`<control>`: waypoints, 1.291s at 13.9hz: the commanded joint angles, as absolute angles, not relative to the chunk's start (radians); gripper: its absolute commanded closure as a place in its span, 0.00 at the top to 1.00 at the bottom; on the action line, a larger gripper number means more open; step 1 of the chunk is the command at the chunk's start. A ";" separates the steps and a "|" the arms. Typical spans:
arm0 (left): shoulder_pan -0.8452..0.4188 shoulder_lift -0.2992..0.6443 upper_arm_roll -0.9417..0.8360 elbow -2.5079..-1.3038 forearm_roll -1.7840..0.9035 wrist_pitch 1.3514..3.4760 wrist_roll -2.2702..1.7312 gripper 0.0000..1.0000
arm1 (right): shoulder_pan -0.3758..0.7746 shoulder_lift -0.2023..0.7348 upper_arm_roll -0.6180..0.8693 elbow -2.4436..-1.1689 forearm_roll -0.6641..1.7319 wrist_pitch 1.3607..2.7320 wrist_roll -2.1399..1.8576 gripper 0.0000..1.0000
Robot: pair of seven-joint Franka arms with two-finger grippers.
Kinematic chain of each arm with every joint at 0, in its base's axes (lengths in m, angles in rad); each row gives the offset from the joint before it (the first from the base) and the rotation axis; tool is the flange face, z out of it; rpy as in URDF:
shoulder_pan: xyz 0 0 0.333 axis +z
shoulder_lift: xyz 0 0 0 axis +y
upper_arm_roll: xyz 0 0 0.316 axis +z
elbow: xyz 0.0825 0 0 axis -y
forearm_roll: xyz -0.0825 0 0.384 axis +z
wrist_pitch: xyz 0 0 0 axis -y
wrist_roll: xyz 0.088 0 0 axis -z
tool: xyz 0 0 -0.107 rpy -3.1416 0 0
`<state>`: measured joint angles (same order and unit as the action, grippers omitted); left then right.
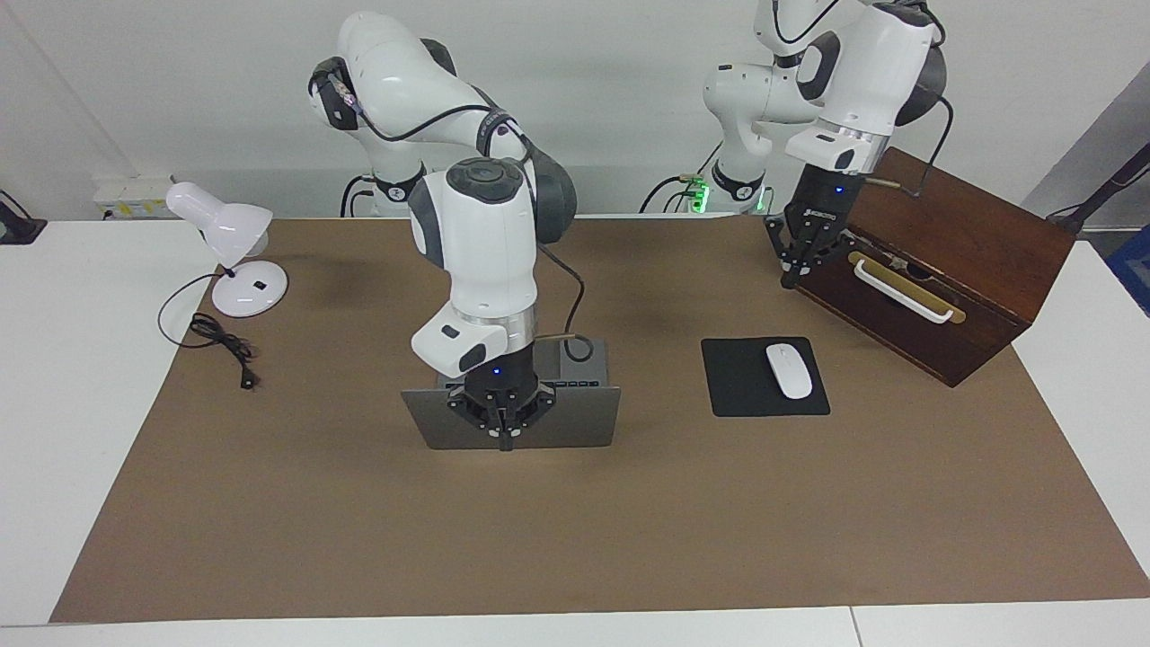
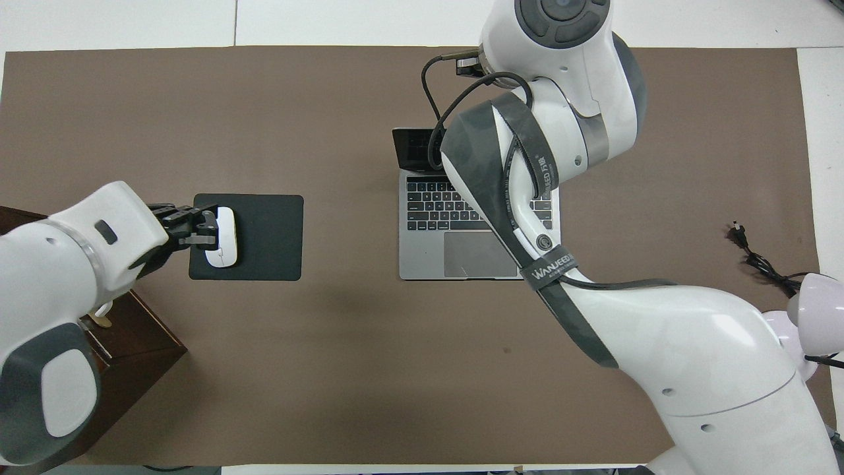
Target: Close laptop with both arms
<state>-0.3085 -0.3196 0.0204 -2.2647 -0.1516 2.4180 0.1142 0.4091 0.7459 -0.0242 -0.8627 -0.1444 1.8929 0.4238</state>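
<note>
The silver-grey laptop [image 1: 575, 422] stands open in the middle of the brown mat, with its lid's back toward the facing camera. The overhead view shows its keyboard and trackpad [image 2: 479, 254]. My right gripper [image 1: 506, 440] is shut and points down. It hangs at the middle of the lid's outer face and hides the logo. I cannot tell whether it touches the lid. From above the right arm hides it. My left gripper [image 1: 789, 280] is shut, empty and raised beside the wooden box's corner. In the overhead view my left gripper [image 2: 204, 227] covers the mouse pad's edge.
A dark wooden box [image 1: 952, 243] with a white handle [image 1: 898, 289] stands at the left arm's end. A black mouse pad [image 1: 746, 382] with a white mouse [image 1: 789, 370] lies beside the laptop. A white desk lamp [image 1: 229, 243] and its cable [image 1: 220, 346] are at the right arm's end.
</note>
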 commanded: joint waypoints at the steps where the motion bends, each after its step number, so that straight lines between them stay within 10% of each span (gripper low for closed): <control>1: -0.397 -0.359 0.035 -2.365 -0.169 2.549 0.121 0.00 | 0.399 0.738 -0.015 -0.877 -0.147 1.867 0.436 0.00; 18: -0.716 0.037 0.037 -2.499 -0.175 3.283 0.049 0.00 | 0.370 0.703 -0.005 -0.936 -0.046 1.764 0.364 0.00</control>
